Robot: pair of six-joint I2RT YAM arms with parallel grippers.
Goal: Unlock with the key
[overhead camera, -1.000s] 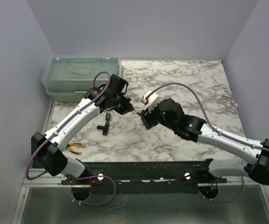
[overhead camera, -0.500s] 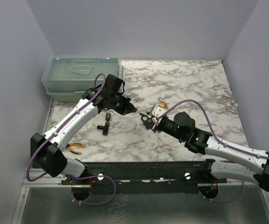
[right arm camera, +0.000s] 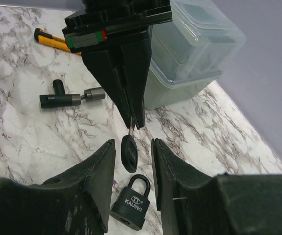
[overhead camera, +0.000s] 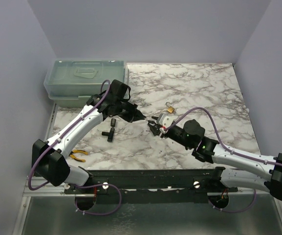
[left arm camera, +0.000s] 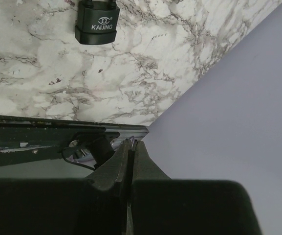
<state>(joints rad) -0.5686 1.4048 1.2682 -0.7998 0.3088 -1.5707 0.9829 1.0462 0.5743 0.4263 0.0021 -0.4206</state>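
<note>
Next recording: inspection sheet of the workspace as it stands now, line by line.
Surface: marble-patterned table.
Job's things: key hangs head-down, blade pinched by the left gripper; black padlock on the table beneath it; brass padlock farther back.
Clutter: black T-shaped piece, yellow-handled pliers, lidded plastic container.
Grippers: left gripper shut on the key; right gripper has its jaws open, flanking the key's head with gaps.
Cables: a purple cable loops along each arm.
Surroundings: plain lilac walls; dark metal beam and grey floor in front.

White arms (overhead camera: 77,128), black fingers (right arm camera: 92,191), seemingly purple cables (overhead camera: 199,109)
</note>
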